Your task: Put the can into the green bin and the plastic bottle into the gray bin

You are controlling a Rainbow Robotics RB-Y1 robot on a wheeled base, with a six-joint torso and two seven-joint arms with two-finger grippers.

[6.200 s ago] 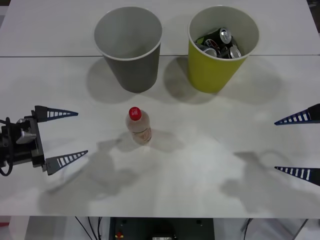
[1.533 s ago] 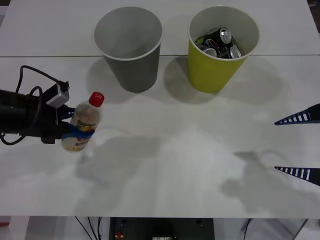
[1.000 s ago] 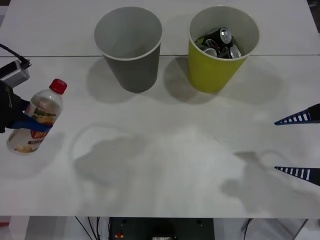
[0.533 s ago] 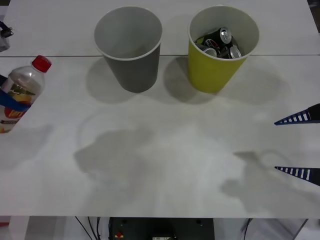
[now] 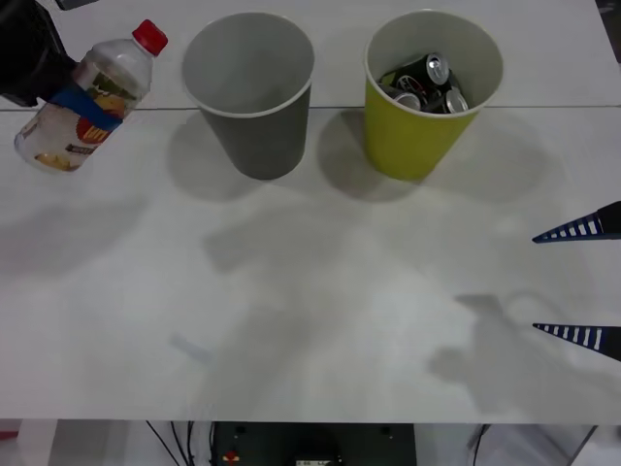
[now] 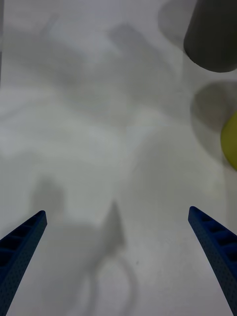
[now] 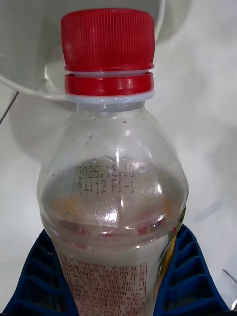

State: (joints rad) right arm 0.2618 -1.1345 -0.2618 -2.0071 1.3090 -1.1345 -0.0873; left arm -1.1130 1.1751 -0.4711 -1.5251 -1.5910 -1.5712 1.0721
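Observation:
The plastic bottle (image 5: 97,85), clear with a red cap, hangs tilted in the air at the far left, its cap pointing toward the gray bin (image 5: 254,136). My left gripper (image 5: 85,105) is shut on the bottle's body. In the left wrist view the blue fingers (image 7: 190,276) clamp both sides of the plastic bottle (image 7: 113,197), and the gray bin's pale inside (image 7: 29,44) shows behind the cap. The green bin (image 5: 417,141) stands right of the gray one with several dark cans (image 5: 427,83) inside. My right gripper (image 5: 582,282) waits open at the table's right edge.
The two bins stand side by side at the back of the white table (image 5: 310,320). A seam (image 5: 553,107) runs across the tabletop behind them. The right wrist view shows bare tabletop ahead, with the gray bin (image 6: 212,34) and the green bin (image 6: 229,140) at its edge.
My left gripper has lifted the bottle up and to the right, from the table's left edge toward the gray bin. The right arm has not moved.

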